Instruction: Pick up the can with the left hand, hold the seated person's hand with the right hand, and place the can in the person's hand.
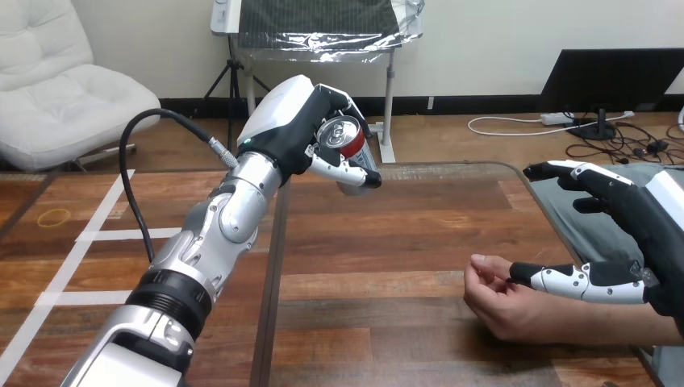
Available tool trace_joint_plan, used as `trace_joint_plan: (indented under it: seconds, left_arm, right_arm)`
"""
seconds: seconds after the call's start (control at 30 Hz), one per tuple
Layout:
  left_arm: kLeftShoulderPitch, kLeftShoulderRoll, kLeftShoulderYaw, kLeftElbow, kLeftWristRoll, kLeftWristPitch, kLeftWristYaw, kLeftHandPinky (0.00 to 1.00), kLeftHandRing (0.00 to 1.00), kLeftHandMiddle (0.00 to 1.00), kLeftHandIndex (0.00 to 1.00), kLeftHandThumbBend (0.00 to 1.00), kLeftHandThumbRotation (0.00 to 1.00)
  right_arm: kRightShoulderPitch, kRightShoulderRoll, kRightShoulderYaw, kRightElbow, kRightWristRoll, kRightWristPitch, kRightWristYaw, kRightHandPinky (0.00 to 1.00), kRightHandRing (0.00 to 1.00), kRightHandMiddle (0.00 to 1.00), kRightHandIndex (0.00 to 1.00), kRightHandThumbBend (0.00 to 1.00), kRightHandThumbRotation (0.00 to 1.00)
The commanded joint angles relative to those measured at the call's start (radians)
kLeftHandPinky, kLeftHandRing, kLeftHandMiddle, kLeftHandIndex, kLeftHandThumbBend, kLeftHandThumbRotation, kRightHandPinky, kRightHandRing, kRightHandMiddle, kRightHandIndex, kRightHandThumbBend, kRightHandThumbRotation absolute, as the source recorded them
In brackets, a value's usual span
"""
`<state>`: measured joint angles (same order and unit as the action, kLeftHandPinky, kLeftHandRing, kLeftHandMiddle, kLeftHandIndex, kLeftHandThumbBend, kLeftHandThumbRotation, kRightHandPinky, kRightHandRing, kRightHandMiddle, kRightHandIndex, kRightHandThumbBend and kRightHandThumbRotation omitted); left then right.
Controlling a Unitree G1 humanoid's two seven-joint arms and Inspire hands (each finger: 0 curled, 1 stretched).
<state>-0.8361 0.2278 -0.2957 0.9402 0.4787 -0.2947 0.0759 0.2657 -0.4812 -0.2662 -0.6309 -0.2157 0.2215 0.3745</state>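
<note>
1. The left hand (284, 109) is gripping the can (343, 135), with fingers and thumb wrapping round its side. It is carrying the can in the air over the table's (387, 242) far edge, a little left of the middle, with the can's top facing the camera.
2. The right hand (645, 234) is hanging over the table's right edge, towards the near corner. Its fingers are stretching out straight and wide, closing on nothing.
3. Its thumb (577, 280) is reaching out low and lying against the person's hand (500, 305); the two look to be touching, but nothing is curling round anything.
4. The person's hand is resting on the table by that right edge, with the palm turning upward and the fingers curling loosely inward.
5. The can and the person's hand are sitting well apart, with open table between them.
6. By my reading the pick-up is done, and the step in hand is the right hand's hold, which is not yet made.
7. Next, the right hand's fingers need to come down and close gently round the person's hand to steady it.
8. After that, the left arm has to swing the can across to the right and down into the palm, and the person's curled fingers may need to open first.
</note>
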Motion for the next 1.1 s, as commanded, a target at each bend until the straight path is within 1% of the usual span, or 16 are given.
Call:
trace_joint_plan:
  seconds: [0.0, 0.67, 1.07]
  left_arm:
    - [-0.093, 0.006, 0.027, -0.003, -0.016, -0.007, 0.026, 0.34, 0.39, 0.47, 0.47, 0.7, 0.0]
    - [-0.091, 0.008, 0.026, -0.01, -0.015, -0.006, 0.025, 0.35, 0.4, 0.47, 0.47, 0.7, 0.0]
    - [-0.088, 0.008, 0.026, -0.013, -0.013, -0.004, 0.025, 0.35, 0.4, 0.47, 0.47, 0.7, 0.0]
  right_arm:
    - [-0.068, -0.033, 0.001, -0.049, -0.003, 0.003, 0.006, 0.84, 0.9, 0.91, 0.81, 0.75, 0.0]
    - [-0.071, -0.038, 0.002, -0.051, -0.017, 0.007, 0.019, 0.84, 0.9, 0.9, 0.81, 0.74, 0.0]
    - [-0.073, -0.039, 0.0, -0.05, -0.011, 0.003, 0.024, 0.84, 0.9, 0.9, 0.81, 0.75, 0.0]
